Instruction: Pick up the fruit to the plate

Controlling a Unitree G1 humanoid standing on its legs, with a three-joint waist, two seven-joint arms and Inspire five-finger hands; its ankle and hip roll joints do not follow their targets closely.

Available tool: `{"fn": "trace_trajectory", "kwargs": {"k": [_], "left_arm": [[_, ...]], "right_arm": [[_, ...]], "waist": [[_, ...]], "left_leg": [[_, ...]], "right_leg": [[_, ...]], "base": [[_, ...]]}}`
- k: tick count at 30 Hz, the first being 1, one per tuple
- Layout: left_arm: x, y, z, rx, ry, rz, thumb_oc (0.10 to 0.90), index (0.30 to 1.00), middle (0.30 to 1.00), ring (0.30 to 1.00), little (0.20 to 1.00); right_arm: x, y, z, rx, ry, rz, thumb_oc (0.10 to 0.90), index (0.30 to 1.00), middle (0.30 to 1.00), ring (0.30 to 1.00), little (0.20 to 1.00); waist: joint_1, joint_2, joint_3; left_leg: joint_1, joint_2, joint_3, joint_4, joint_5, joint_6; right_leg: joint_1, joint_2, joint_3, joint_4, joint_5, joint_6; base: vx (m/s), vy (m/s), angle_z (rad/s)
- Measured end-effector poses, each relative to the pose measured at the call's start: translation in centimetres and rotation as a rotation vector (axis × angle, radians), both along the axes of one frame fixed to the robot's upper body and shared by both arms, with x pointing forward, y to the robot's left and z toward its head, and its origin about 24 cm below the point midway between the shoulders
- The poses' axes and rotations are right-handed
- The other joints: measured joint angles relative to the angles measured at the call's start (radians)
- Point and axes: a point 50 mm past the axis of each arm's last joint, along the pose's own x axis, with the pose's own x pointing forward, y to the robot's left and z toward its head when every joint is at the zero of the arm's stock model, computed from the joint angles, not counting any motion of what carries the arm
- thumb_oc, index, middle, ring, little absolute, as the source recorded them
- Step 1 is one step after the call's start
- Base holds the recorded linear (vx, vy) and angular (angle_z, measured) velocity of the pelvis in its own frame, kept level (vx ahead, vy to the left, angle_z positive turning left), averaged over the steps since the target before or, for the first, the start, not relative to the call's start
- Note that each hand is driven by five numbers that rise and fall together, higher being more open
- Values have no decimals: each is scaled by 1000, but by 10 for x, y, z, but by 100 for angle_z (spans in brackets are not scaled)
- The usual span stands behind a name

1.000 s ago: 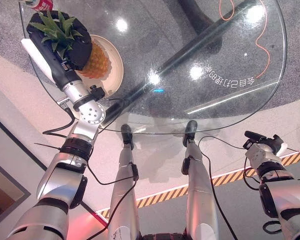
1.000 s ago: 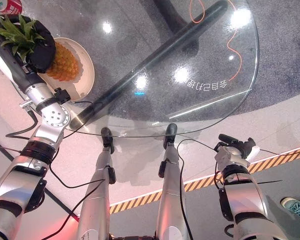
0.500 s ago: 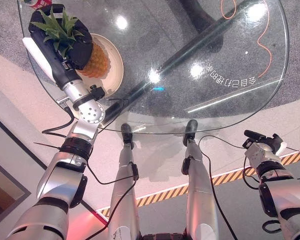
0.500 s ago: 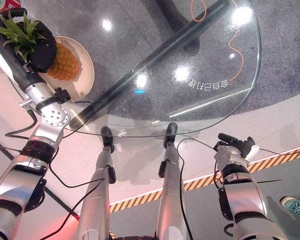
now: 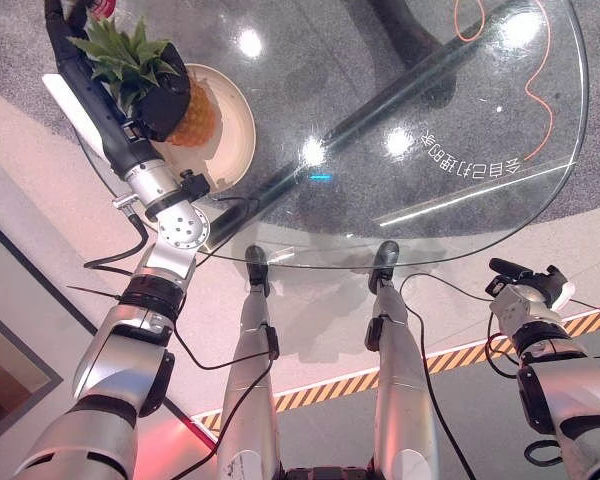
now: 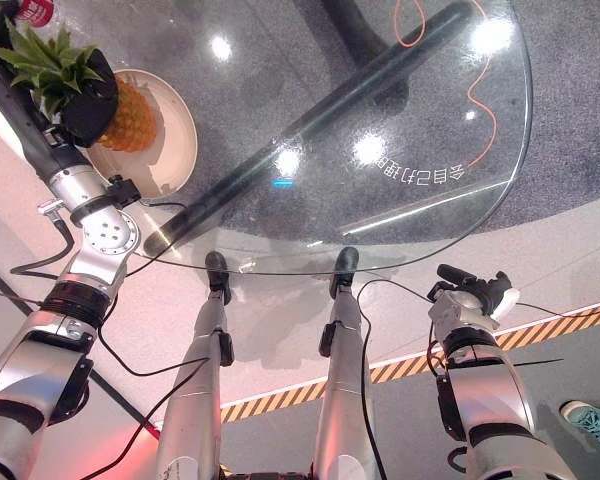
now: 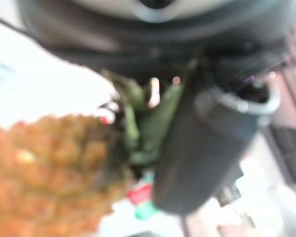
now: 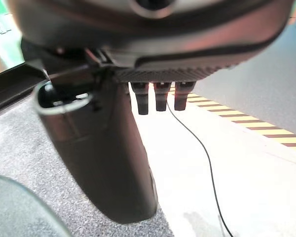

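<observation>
A pineapple [image 5: 192, 118] lies on the cream plate [image 5: 232, 150] at the far left of the round glass table [image 5: 430, 200]. Its green crown points toward the table's left edge. My left hand [image 5: 165, 95] is opening on the pineapple at the base of the crown, with leaves sticking out past the dark fingers. In the left wrist view the thumb [image 7: 202, 148] stands beside the leaves and the orange body [image 7: 44, 173]. My right hand [image 5: 525, 298] hangs open and idle below the table's near edge at the right, holding nothing.
A red can [image 6: 35, 12] stands at the table's far left edge behind the plate. Through the glass show the table's dark base bar [image 5: 380, 90] and an orange cable [image 5: 540, 80] on the grey floor. A yellow-black striped line [image 5: 460, 355] marks the floor nearby.
The camera has shifted a little, so the whole scene sits slightly to the right. My left hand is opening on the pineapple over the plate and has tilted slightly. The right hand has not moved.
</observation>
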Motion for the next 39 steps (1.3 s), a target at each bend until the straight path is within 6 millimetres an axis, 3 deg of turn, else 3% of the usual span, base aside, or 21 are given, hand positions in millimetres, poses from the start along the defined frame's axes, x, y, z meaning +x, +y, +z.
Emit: {"fn": "trace_trajectory", "kwargs": {"k": [22,39], "left_arm": [[-7,-4,-12,28,0,-65,800,900,900,900,900],[-17,-1,-35,41,44,-110,800,900,900,900,900]], "right_arm": [[0,0,0,2,-2,-1,800,900,900,900,900],[-1,0,-3,10,2,-6,800,900,900,900,900]], "waist": [[26,0,0],[28,0,0]], "left_leg": [[0,0,-22,0,8,-2],[56,1,-23,-5,11,-2]], "right_leg": [[15,-2,-23,0,0,0],[79,-1,-30,-14,5,-2]], "base": [[-2,-1,1],[-1,0,0]]}}
